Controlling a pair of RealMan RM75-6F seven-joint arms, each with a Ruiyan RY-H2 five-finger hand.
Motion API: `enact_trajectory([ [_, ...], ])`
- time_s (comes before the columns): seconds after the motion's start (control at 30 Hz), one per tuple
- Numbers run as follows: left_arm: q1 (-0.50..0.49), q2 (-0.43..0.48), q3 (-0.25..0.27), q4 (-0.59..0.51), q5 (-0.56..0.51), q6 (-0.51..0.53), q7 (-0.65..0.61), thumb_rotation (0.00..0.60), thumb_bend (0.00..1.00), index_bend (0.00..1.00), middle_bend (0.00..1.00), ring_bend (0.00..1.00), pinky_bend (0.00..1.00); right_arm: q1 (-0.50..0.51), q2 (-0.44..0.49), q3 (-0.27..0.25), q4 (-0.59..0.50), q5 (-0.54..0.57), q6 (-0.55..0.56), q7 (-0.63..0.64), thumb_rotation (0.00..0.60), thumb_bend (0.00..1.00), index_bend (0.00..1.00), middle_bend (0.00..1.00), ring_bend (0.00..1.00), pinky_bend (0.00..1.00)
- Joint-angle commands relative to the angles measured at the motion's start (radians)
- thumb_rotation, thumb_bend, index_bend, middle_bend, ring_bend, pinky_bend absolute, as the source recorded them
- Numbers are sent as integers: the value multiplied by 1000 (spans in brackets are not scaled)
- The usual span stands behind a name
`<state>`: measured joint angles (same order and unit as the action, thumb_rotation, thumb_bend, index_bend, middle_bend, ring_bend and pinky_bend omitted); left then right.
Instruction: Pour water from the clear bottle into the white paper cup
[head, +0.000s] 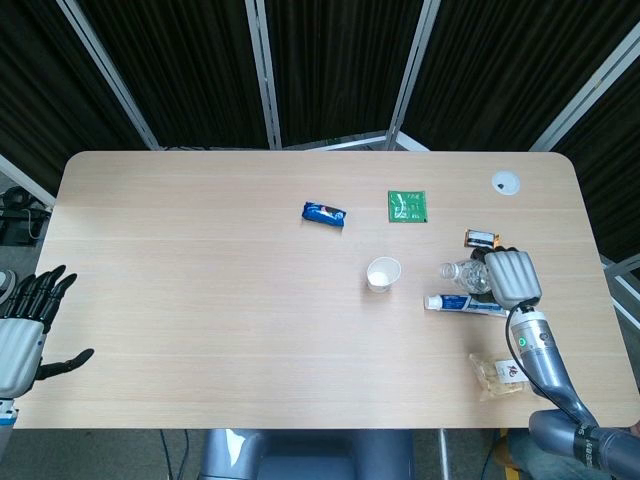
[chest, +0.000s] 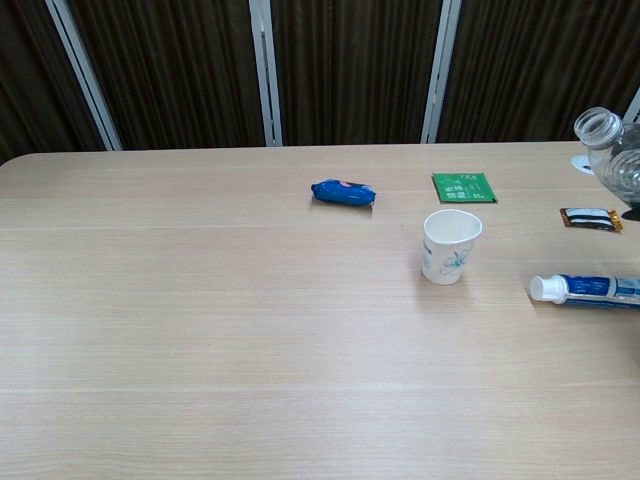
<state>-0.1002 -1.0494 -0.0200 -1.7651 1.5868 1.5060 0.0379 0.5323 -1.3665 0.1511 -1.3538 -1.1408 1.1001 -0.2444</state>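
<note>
The white paper cup (head: 383, 273) (chest: 451, 246) stands upright near the table's middle, with a blue flower print on its side. My right hand (head: 508, 277) grips the clear bottle (head: 464, 273) (chest: 612, 149), lifted to the right of the cup and tilted so its open mouth points left toward it. In the chest view only the bottle's neck and upper body show at the right edge; the hand itself is out of that frame. My left hand (head: 24, 325) hangs open beyond the table's left front corner, fingers spread.
A toothpaste tube (head: 468, 304) (chest: 587, 290) lies just under the bottle. A blue snack packet (head: 324, 214), green sachet (head: 407, 206), dark snack bar (head: 479, 238), a bag of snacks (head: 503, 374) and a white round disc (head: 505, 182) lie about.
</note>
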Motion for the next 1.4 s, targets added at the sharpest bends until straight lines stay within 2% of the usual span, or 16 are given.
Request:
enact_trajectory([
  [0.03,-4,-4,-4,4,-11,-9,6,600,0,16,0,0,0,26,-60,9,70,45,8,-147,600,583,487,621,593,497],
  [0.23,-7,-7,-10,8,-28,-14,8,600,0,16,0,0,0,59,-118,30,97,109,3,-294,600,585,489,629,601,500],
  [0.6,-10,-3,-16,12,-46,-21,-5,600,0,16,0,0,0,107,-186,64,125,202,6,-463,600,584,490,633,607,504],
  [1.4,-16,9,-21,8,-59,-33,-34,600,0,16,0,0,0,153,-255,80,151,273,81,-692,600,584,490,640,612,507],
])
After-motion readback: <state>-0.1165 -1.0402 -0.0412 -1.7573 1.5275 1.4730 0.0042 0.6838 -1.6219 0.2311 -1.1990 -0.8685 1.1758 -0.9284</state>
